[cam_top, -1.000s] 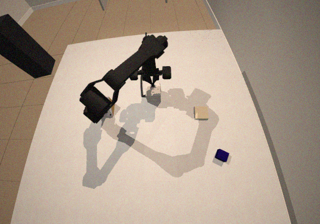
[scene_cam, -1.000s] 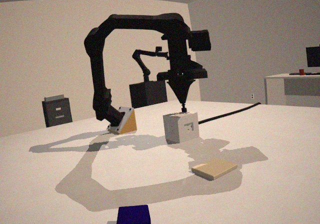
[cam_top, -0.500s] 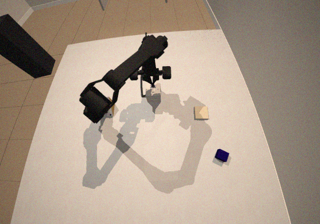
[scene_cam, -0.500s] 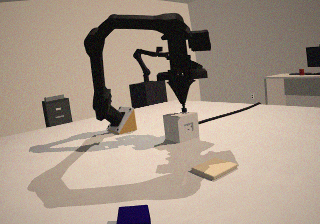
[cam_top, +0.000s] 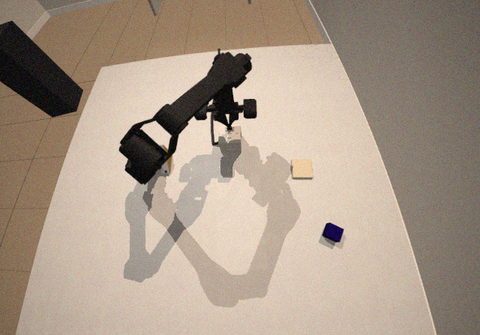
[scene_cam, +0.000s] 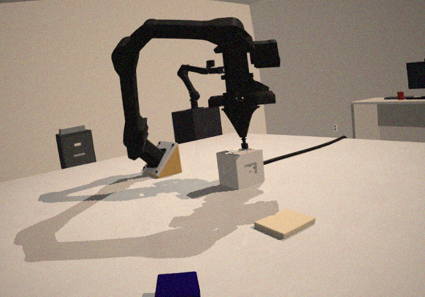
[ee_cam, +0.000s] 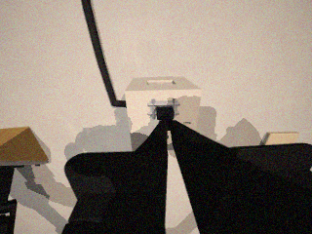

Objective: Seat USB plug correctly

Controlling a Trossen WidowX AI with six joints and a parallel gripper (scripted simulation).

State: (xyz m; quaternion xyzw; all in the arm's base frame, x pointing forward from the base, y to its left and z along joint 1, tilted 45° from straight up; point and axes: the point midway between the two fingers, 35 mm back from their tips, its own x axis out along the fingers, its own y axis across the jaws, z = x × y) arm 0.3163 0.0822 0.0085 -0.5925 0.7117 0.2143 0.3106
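The pale power cube (cam_top: 230, 145) (scene_cam: 229, 170) (ee_cam: 138, 109) stands on the table with sockets in its faces. The black USB plug (scene_cam: 244, 145) (ee_cam: 165, 113) stands upright at the socket on the cube's top. How deep it sits, and which way round it is, I cannot tell. My gripper (cam_top: 229, 127) (scene_cam: 244, 138) (ee_cam: 167, 125) points straight down over the cube, its fingertips shut on the upper part of the plug. The fingertips hide part of the socket in the wrist view.
A black cable (cam_top: 212, 128) (scene_cam: 305, 151) (ee_cam: 99, 56) runs from the cube's side. A flat tan block (cam_top: 301, 168) (scene_cam: 285, 222) (ee_cam: 282, 138) and a dark blue block (cam_top: 333, 232) (scene_cam: 177, 284) lie on the table. The arm's orange wedge base (scene_cam: 173, 163) (ee_cam: 21, 145) stands to the left.
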